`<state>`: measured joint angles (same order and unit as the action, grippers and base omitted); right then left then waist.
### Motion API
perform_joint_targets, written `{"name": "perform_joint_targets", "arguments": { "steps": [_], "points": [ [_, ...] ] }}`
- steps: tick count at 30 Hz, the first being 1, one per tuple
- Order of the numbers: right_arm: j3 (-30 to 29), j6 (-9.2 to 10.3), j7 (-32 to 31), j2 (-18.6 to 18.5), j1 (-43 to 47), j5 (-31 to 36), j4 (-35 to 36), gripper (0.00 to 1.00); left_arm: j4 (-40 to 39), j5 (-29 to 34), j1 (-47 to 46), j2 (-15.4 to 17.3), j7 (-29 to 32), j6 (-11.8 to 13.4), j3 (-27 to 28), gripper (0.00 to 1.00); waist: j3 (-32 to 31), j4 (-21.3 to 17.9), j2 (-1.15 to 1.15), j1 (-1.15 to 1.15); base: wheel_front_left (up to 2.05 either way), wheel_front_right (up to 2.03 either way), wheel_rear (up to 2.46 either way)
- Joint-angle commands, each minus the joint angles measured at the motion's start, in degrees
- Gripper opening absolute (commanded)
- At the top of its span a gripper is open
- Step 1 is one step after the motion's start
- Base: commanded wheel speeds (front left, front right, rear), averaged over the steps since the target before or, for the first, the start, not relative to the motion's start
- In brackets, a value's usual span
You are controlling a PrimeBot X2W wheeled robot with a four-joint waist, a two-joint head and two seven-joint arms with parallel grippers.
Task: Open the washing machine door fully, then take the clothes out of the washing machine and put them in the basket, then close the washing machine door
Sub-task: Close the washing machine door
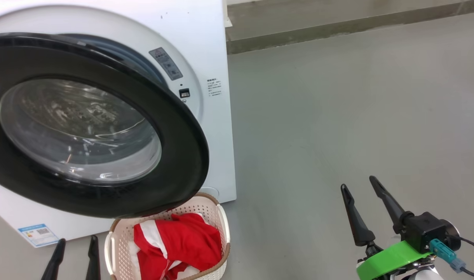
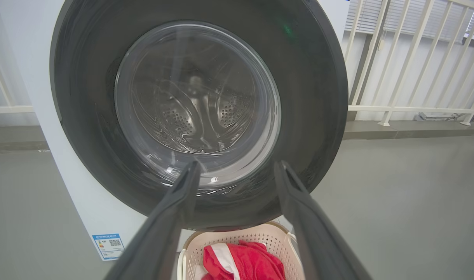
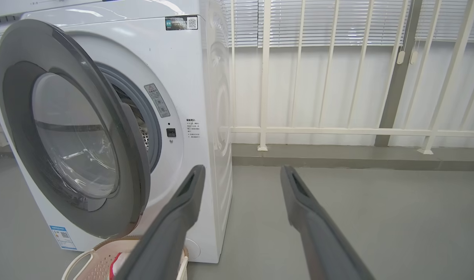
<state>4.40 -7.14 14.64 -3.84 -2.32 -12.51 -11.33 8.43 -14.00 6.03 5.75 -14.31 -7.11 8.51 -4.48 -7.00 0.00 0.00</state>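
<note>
The washing machine door, with its black rim and clear glass bowl, hangs partly swung out from the white washing machine and overhangs the basket. Red and white clothes lie in that cream basket on the floor. My left gripper is open at the lower left, just left of the basket and below the door; in its wrist view its fingers frame the door glass. My right gripper is open over bare floor, well to the right. The door stands ajar in the right wrist view.
Grey floor stretches to the right of the machine. A low grey kerb runs along the back, with a white railing and blinds behind it. A blue label sits low on the machine front.
</note>
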Motion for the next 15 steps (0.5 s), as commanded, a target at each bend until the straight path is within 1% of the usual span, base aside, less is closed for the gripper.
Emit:
{"name": "perform_joint_targets", "arguments": {
  "steps": [1, 2, 3, 4, 9, 15],
  "points": [
    [1.7, -0.35, 0.4, -0.4, -0.8, 0.1, 0.8, 0.47, -1.1, 0.8, -1.9, 0.2, -0.7, -0.4, 1.4, 1.00, 0.2, 0.5, 0.00, 0.00, 0.00, 0.00, 0.00],
    [2.1, -0.35, 0.4, -0.4, -1.0, -0.1, 0.5, 0.33, -1.1, 1.1, -2.1, 0.1, -0.7, -0.4, 1.3, 1.00, 0.3, 0.8, 0.00, 0.00, 0.00, 0.00, 0.00],
    [2.6, -0.35, 0.4, -0.4, -1.3, -0.2, 0.2, 0.10, -1.1, 1.4, -2.1, 0.0, -0.7, -0.4, 1.1, 1.00, 0.4, 1.1, 0.00, 0.00, 0.00, 0.00, 0.00],
    [3.1, -0.35, 0.4, -0.5, -1.7, -0.3, -0.1, 0.00, -1.1, 1.9, -2.2, -0.1, -0.7, -0.4, 0.8, 1.00, 0.6, 1.4, 0.00, 0.00, 0.00, 0.00, 0.00],
    [6.4, -0.35, 0.4, -0.4, -5.1, -1.0, -1.9, 0.00, -0.7, 2.8, -2.7, -0.4, -0.7, -0.4, -0.1, 1.00, 1.6, 3.1, 0.00, 0.00, 0.00, 0.00, 0.00],
    [13.4, -0.35, 0.4, -0.3, -11.5, -2.7, -5.3, 0.00, -0.2, 2.8, -3.6, -0.9, -0.7, -0.4, -1.1, 1.00, 2.9, 5.2, 0.00, 0.00, 0.00, 0.00, 0.00]
  ]
}}
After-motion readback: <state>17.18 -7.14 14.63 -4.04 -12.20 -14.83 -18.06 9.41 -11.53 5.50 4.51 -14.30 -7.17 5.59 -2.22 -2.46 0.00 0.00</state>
